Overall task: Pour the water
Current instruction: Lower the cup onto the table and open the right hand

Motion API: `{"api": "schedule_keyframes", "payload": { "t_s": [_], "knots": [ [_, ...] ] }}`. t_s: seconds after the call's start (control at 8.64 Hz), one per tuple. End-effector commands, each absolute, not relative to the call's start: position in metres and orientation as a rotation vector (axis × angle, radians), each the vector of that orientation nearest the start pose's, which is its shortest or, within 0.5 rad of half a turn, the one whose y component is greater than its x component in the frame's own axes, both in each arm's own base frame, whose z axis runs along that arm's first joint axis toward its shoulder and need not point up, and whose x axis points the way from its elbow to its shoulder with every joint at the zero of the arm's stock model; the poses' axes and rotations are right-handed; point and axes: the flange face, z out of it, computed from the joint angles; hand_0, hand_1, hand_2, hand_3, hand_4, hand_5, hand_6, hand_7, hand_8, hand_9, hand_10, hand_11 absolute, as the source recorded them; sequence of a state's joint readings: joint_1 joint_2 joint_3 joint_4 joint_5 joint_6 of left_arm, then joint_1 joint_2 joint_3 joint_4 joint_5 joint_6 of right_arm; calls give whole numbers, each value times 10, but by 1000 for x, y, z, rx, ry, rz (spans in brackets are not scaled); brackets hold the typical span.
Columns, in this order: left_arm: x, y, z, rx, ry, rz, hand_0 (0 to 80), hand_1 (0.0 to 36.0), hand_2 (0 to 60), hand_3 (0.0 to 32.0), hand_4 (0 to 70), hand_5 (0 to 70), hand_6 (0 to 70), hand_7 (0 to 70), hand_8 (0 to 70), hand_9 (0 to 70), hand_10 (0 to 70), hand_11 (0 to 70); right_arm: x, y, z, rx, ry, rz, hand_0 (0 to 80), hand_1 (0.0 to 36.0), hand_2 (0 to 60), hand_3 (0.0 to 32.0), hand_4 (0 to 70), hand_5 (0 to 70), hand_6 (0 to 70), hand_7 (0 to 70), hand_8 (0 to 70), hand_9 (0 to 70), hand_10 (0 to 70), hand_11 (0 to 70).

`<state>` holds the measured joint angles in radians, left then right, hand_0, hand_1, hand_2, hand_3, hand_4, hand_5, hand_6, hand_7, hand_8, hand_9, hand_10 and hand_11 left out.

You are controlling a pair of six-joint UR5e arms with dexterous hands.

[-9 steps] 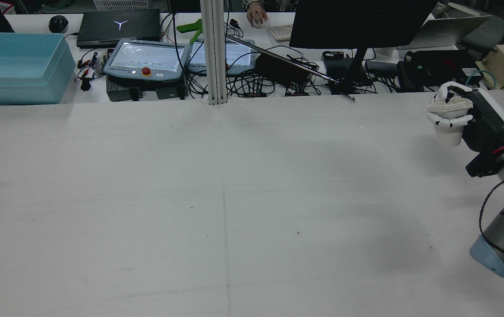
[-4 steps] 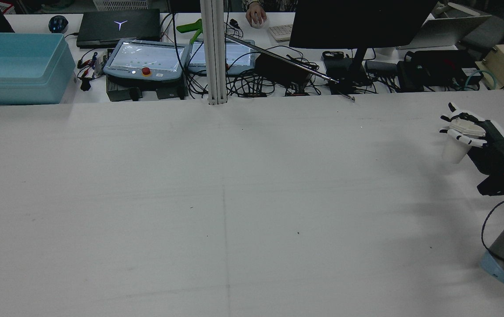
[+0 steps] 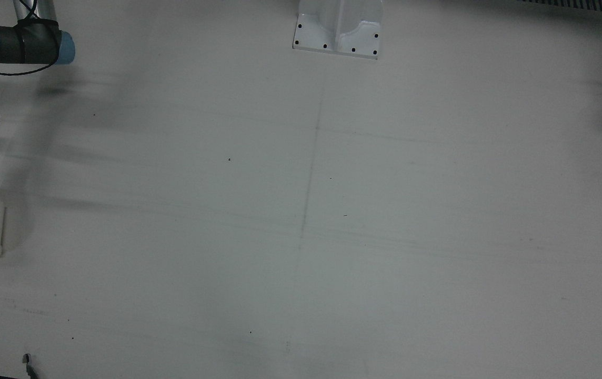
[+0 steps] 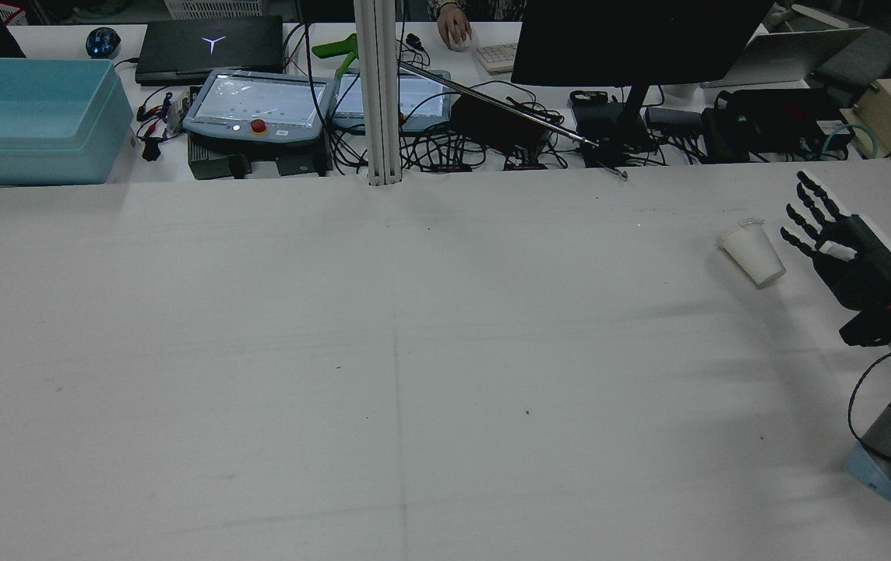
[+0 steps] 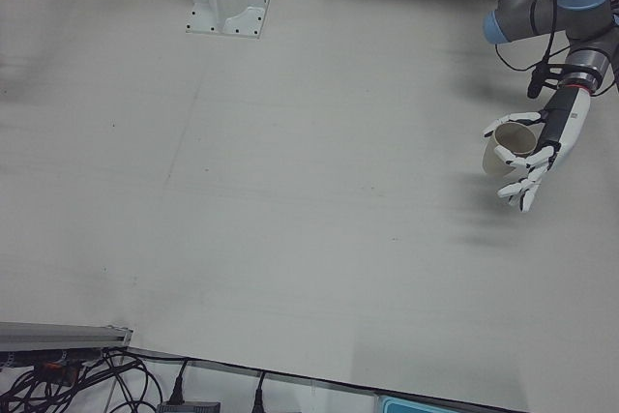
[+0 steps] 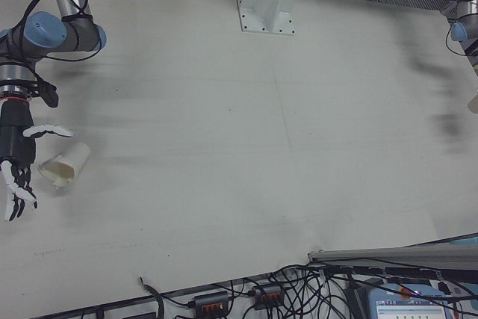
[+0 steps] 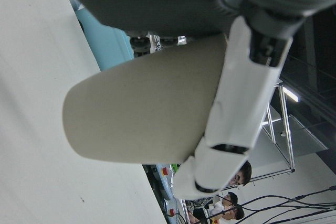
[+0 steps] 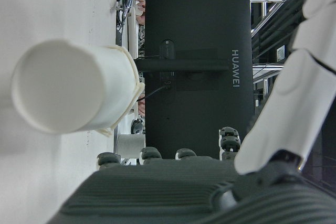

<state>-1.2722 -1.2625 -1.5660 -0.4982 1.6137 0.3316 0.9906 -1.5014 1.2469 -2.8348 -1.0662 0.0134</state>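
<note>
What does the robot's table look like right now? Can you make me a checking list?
Surface: white table, faint scuff lines, no puddle seen.
Job's things: tipped cup lies on its side by the right hand; held cup is in the left hand, above the table.
Clutter: nothing seen on the work table.
Hands: right hand open with fingers spread, apart from the tipped cup; left hand wrapped around the held cup.
Cables: black cable loops along the right arm; cable tangle on the back desk.
Surroundings: blue bin, teach pendant, dark monitor.
</note>
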Motion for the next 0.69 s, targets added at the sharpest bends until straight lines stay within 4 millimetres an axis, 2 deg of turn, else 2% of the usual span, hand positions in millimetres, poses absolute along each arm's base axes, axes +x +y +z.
{"api": "schedule_keyframes", "payload": {
  "t_s": [0.0, 0.12, 0.23, 0.58],
  "knots": [
    [9, -380, 780, -20, 2058, -1618, 781, 360, 600, 0, 700, 700, 163, 214, 41, 43, 78, 131, -122, -526, 762, 135, 2311, -2142, 481, 0, 0, 320, 45, 113, 22, 35, 16, 0, 0, 0],
    [23, -386, 785, -25, 2033, -1589, 779, 360, 600, 0, 700, 700, 179, 222, 43, 44, 77, 130, -124, -528, 754, 139, 2322, -2126, 490, 2, 0, 320, 57, 125, 28, 43, 18, 0, 0, 0],
    [35, -392, 793, -35, 1997, -1586, 781, 360, 600, 0, 700, 700, 188, 228, 44, 45, 76, 127, -124, -528, 754, 139, 2322, -2126, 496, 13, 0, 304, 67, 133, 33, 47, 19, 0, 0, 0],
    [57, -394, 795, -62, 1940, -1566, 800, 360, 600, 0, 700, 700, 186, 226, 45, 45, 73, 124, -123, -529, 753, 139, 2323, -2121, 514, 47, 0, 278, 90, 149, 42, 60, 21, 0, 0, 0]
  ]
}}
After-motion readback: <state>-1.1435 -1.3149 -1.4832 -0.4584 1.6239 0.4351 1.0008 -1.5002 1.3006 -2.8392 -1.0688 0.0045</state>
